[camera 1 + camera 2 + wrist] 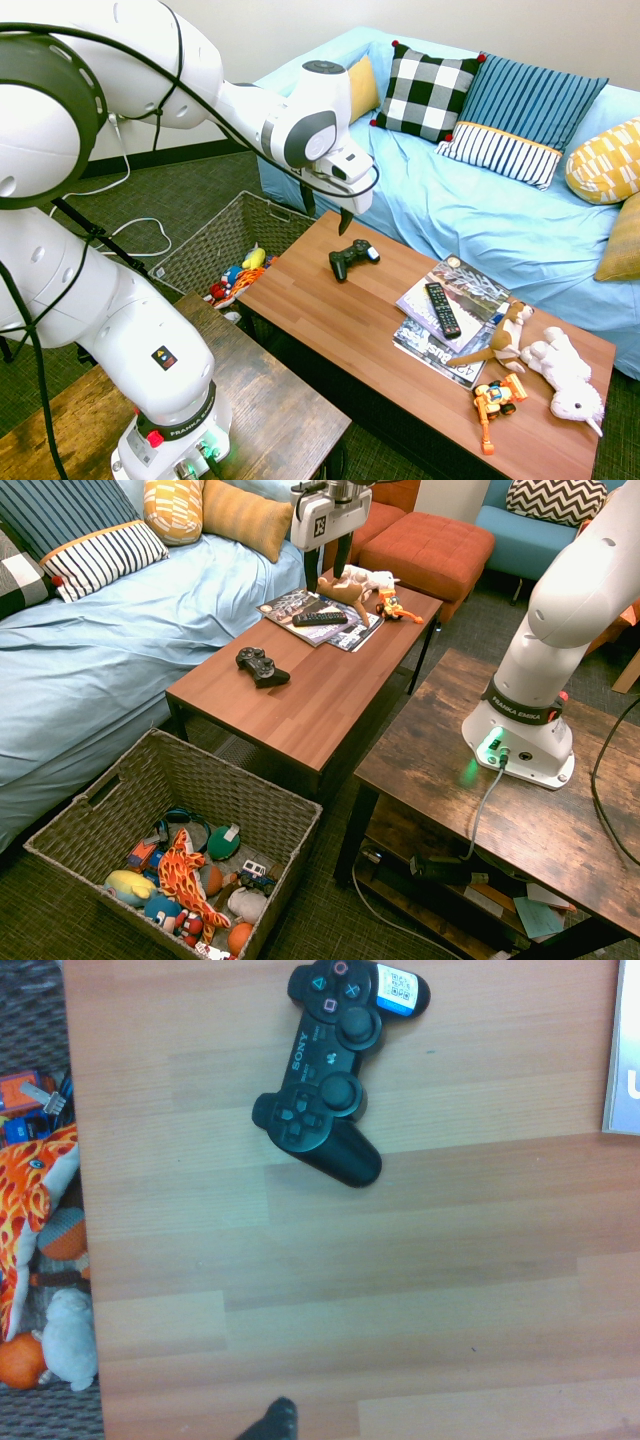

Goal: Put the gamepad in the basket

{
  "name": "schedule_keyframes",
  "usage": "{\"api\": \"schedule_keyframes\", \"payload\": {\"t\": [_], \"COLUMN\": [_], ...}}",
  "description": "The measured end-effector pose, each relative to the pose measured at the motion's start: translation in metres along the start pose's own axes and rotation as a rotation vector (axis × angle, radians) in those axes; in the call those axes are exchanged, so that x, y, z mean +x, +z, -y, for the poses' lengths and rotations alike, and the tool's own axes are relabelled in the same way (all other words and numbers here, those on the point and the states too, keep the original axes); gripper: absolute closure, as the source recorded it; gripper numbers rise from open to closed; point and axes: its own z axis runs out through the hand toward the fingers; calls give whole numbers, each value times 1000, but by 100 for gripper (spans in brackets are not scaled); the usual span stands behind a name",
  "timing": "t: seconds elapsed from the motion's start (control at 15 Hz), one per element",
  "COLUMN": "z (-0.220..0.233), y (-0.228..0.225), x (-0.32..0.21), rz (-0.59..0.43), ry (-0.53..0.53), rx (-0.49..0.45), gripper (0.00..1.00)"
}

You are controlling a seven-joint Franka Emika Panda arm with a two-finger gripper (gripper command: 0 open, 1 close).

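The black gamepad [353, 258] [262, 666] [335, 1070] lies flat on the reddish wooden coffee table [340, 330], near the table end closest to the basket, its two handles spread apart. My gripper [327, 212] [327, 568] hangs in the air above the table, well above and beside the gamepad, open with nothing between its fingers. On the floor just past that table end stands the woven wicker basket [215, 240] [150, 765], holding several colourful toys.
A black remote [442, 308] rests on magazines [465, 290] mid-table. Plush animals [560, 375] and an orange toy digger [497, 398] lie at the far end. The blue sofa [480, 220] with pillows runs along the table. A dark wooden table [500, 790] stands alongside.
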Motion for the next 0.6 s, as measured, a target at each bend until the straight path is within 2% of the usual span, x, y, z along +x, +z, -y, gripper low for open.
{"api": "schedule_keyframes", "payload": {"t": [0.27,0.6], "z": [10,47], "y": [10,63], "x": [1,17], "rz": [-5,11], "ry": [37,165], "rx": [6,32], "gripper": [0,0]}}
